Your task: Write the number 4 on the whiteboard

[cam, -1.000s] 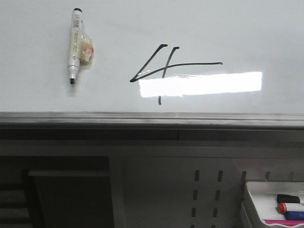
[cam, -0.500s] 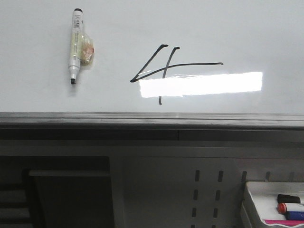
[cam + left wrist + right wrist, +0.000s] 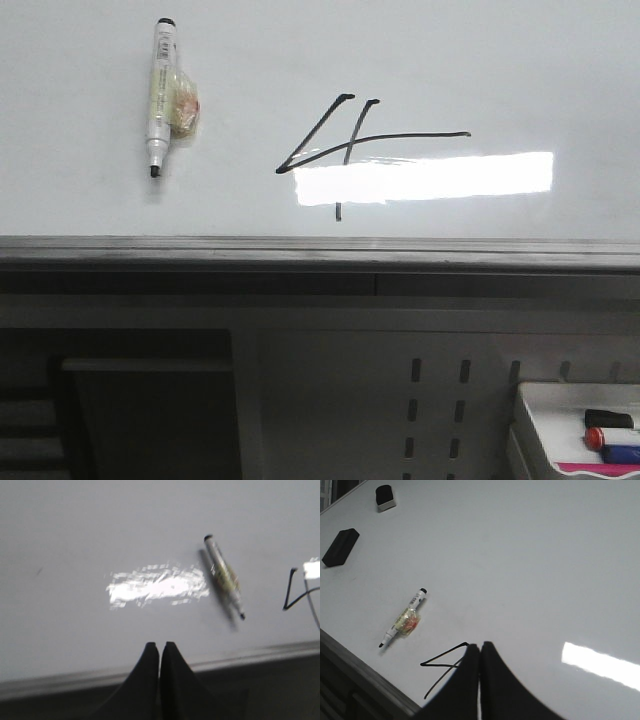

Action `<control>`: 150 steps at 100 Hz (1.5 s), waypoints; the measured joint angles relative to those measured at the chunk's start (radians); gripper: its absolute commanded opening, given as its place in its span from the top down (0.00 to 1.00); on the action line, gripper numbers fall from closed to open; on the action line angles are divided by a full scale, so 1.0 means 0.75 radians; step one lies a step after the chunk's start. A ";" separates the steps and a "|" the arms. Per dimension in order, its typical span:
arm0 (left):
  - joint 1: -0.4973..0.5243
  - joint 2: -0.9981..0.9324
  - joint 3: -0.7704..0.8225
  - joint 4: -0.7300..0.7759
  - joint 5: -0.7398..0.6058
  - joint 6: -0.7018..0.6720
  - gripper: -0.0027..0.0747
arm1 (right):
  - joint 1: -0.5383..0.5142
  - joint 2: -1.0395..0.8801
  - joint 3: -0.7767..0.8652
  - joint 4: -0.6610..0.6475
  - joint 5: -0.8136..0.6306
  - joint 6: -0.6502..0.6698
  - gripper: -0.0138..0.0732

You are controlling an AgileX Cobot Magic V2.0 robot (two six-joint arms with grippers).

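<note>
Grey cabinet fronts with slotted panels fill the nearest part of the front view, and at the lower right corner we note a small white tray holding a red-capped marker, with a blue one just beside it. Beyond these runs the grey metal edge strip of the whiteboard, which lies flat and glossy, with a bright bar of reflected light across it. We find the number 4 drawn in thin black lines near the board's near edge, roughly central, its long horizontal bar reaching right; the glare covers part of the vertical stroke. To its left, well apart, a white marker lies uncapped on the board, tip toward the edge strip, with a yellowish wrapper at its side. Farther off, in the right wrist view, two black erasers rest on the board. The left tool has its fingers together, gripping nothing, over the board's edge. The right tool is likewise closed and empty above the 4.
</note>
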 measured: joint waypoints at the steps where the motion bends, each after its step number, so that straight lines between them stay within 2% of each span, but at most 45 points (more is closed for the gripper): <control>1: 0.014 0.000 0.000 0.003 0.015 -0.005 0.99 | 0.000 0.000 0.000 0.000 0.000 0.000 0.92; 11: 0.105 0.000 0.000 0.026 0.215 -0.026 0.99 | 0.000 0.000 0.000 0.000 0.000 0.000 0.92; 21: 0.176 0.000 0.000 0.014 0.322 -0.034 0.99 | 0.000 0.000 0.000 0.002 0.000 0.000 0.92; 41: 0.244 0.000 0.000 -0.025 0.331 -0.036 0.99 | 0.000 0.000 0.000 0.002 0.000 0.000 0.92; 105: 0.244 0.000 -0.002 -0.032 0.334 -0.041 0.99 | 0.000 0.000 0.000 0.002 0.000 0.000 0.92; 114: 0.244 0.000 -0.002 -0.032 0.334 -0.043 0.99 | 0.000 0.000 0.023 0.002 -0.035 0.000 0.92; 127: 0.244 0.000 -0.002 -0.032 0.334 -0.043 0.99 | -0.036 0.000 0.089 -0.013 -0.182 0.013 0.92; 132: 0.244 0.000 -0.002 -0.032 0.334 -0.043 0.99 | -0.072 0.000 0.125 -0.113 -0.230 0.102 0.92; 137: 0.244 0.000 -0.002 -0.032 0.334 -0.043 0.99 | -0.130 0.000 0.167 -0.334 -0.272 0.304 0.92; 150: 0.244 0.000 -0.002 -0.033 0.334 -0.044 0.99 | -0.323 0.000 0.299 -0.953 -0.296 1.083 0.92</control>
